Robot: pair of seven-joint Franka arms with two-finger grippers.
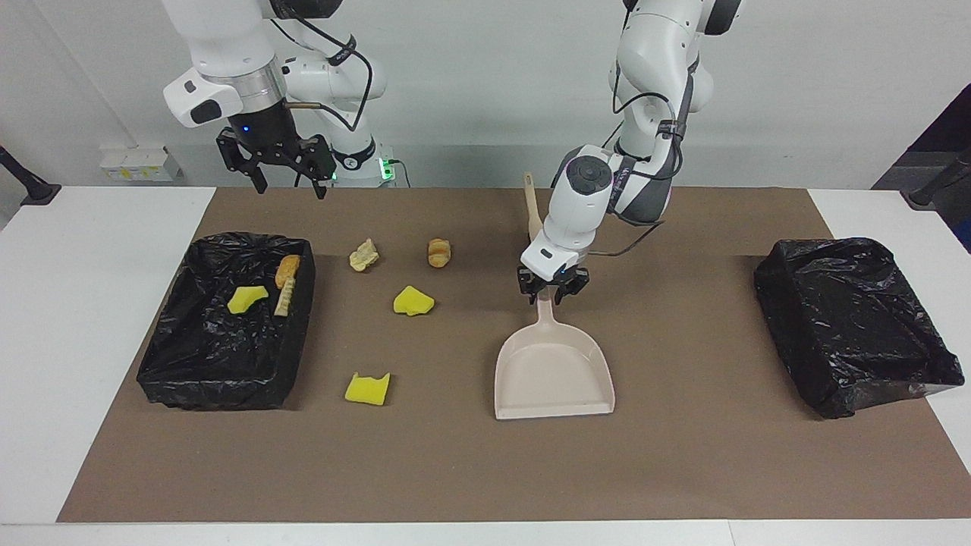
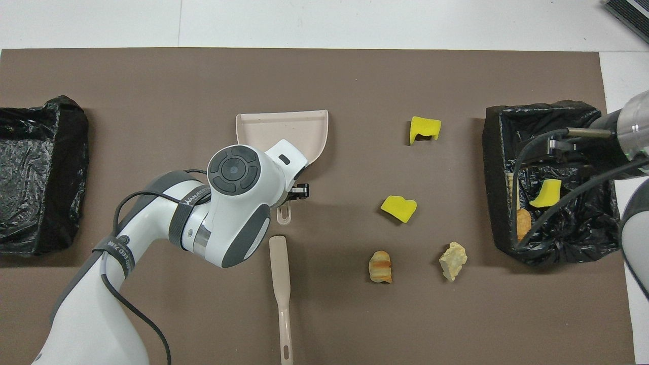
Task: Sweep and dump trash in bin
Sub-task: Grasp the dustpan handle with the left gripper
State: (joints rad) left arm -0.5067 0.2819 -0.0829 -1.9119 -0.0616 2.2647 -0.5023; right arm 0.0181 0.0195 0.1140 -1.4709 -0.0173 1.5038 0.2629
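From overhead my left arm hides the left gripper (image 1: 552, 292), narrowed around the dustpan (image 1: 554, 371) handle. The right gripper (image 1: 284, 173) hangs wide at ten o'clock.

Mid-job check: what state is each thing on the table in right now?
dustpan: flat on the mat, pan bare.
brush: lying flat, untouched.
sponge pieces: two loose on the mat.
bread chunks: two loose on the mat.
bin at the right arm's end: lined, holding three scraps.
bin at the left arm's end: lined, no scraps seen.
left claw: down at the dustpan's handle.
right claw: open, raised, waiting.
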